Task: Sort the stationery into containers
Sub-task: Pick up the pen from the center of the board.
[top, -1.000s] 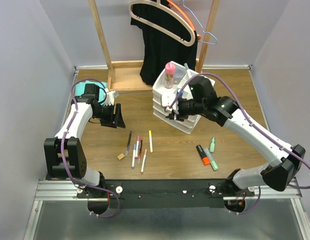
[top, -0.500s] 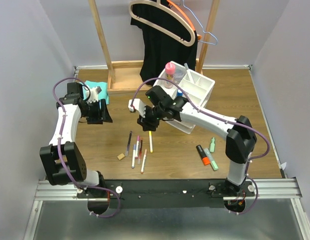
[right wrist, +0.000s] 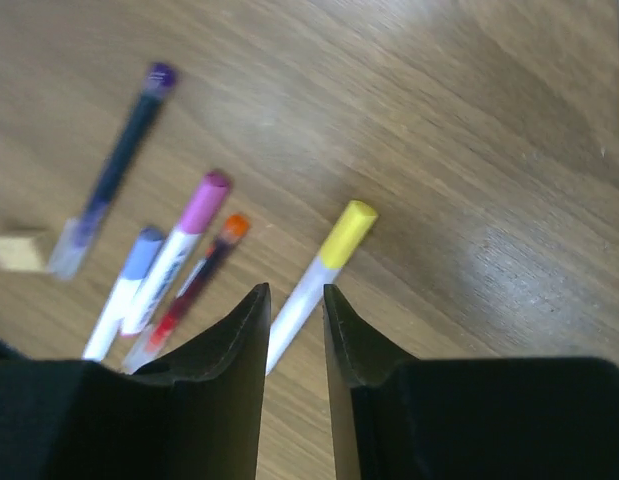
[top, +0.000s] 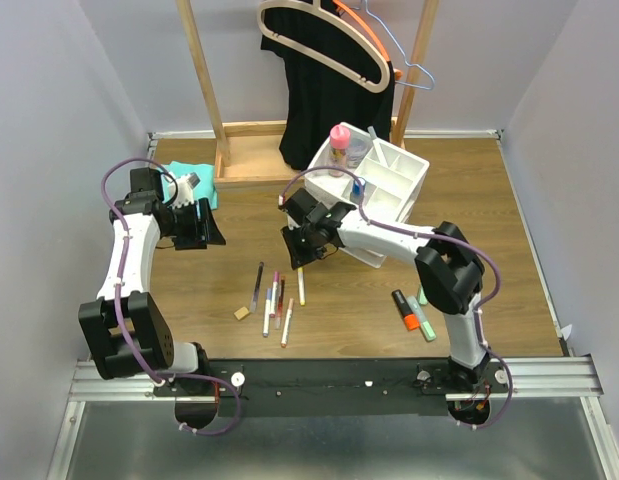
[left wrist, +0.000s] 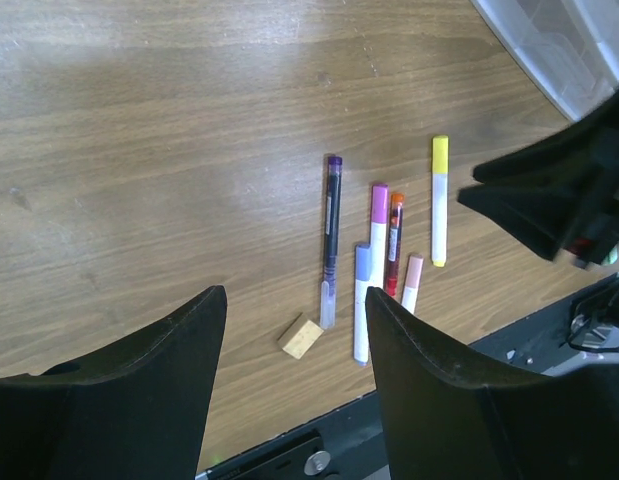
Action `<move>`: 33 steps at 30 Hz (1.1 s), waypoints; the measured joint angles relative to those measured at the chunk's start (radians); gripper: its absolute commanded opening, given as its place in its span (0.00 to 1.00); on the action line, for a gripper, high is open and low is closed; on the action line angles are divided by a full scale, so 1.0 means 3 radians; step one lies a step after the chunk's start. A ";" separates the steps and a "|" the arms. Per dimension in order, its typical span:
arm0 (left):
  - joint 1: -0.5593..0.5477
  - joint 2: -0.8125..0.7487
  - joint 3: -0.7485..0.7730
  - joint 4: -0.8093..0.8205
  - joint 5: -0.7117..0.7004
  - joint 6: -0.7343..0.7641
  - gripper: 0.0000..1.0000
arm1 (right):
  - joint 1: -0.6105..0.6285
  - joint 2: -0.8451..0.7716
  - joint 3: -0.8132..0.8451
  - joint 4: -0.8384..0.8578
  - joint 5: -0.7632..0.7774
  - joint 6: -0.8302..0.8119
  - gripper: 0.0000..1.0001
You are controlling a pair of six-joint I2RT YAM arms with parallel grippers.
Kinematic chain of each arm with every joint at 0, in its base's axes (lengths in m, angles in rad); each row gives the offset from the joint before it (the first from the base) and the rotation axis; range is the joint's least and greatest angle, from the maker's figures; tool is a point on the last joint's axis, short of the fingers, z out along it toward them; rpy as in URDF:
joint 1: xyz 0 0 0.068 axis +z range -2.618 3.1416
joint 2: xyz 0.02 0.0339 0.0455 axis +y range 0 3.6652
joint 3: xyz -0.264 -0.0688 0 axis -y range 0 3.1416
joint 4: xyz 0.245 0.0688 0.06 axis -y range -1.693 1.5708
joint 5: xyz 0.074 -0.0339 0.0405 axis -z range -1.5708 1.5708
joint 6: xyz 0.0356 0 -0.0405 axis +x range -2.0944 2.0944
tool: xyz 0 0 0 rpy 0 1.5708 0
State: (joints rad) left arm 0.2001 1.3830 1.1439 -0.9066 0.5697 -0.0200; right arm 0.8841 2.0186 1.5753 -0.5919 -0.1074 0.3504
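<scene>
Right fingers (right wrist: 244, 340): nearly together, slim gap, nothing between them. The right gripper (right wrist: 294, 292) hovers just over the yellow-capped pen (right wrist: 321, 262) on the table (top: 469, 230). Left fingers (left wrist: 139, 370): spread wide, empty. The left gripper (left wrist: 294, 300) hangs over the table's left side. Purple-capped pen (left wrist: 331, 235), pink-capped marker (left wrist: 374, 225) and eraser cube (left wrist: 301, 336) lie loose beside the yellow one. Orange highlighter (top: 405, 310) and green highlighters (top: 422, 300) lie well apart, to the right. Pink-capped bottle (top: 338, 148) stands in the organiser (top: 401, 172) tray.
</scene>
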 measured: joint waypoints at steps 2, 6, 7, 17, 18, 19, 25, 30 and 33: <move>0.0015 -0.0032 -0.0060 0.0008 0.0034 -0.0024 0.66 | 0.0001 0.0140 0.0027 -0.0056 0.0100 0.0158 0.40; 0.0036 -0.0076 -0.0127 0.0013 0.0072 -0.0041 0.67 | 0.0001 0.0264 0.0069 -0.0127 0.0209 0.0299 0.45; 0.0045 -0.0085 -0.0139 0.0014 0.0090 -0.0042 0.67 | 0.0001 0.0280 0.0089 -0.0130 0.0223 0.0324 0.45; 0.0113 -0.0088 -0.0159 0.0018 0.0223 -0.0064 0.67 | 0.0018 0.0430 0.0184 -0.0135 0.0313 0.0420 0.43; 0.0120 -0.0084 -0.0159 0.0020 0.0235 -0.0066 0.66 | 0.0019 0.0441 0.0201 -0.0140 0.0313 0.0425 0.41; 0.0123 -0.0080 -0.0159 0.0022 0.0239 -0.0067 0.67 | 0.0024 0.0449 0.0209 -0.0142 0.0314 0.0429 0.38; 0.0140 -0.0058 -0.0158 0.0024 0.0262 -0.0095 0.67 | 0.0043 0.0473 0.0215 -0.0142 0.0341 0.0418 0.01; 0.0140 -0.0017 -0.0156 0.0025 0.0262 -0.0112 0.66 | 0.0078 0.0462 0.0210 -0.0123 0.0370 0.0381 0.01; 0.0140 0.0003 -0.0153 0.0024 0.0262 -0.0111 0.66 | 0.0099 0.0401 0.0145 -0.0103 0.0367 0.0276 0.01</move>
State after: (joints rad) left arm 0.2420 1.3838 1.0981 -0.8993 0.6483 -0.0532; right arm 0.9138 2.1387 1.6188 -0.6228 0.0029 0.4332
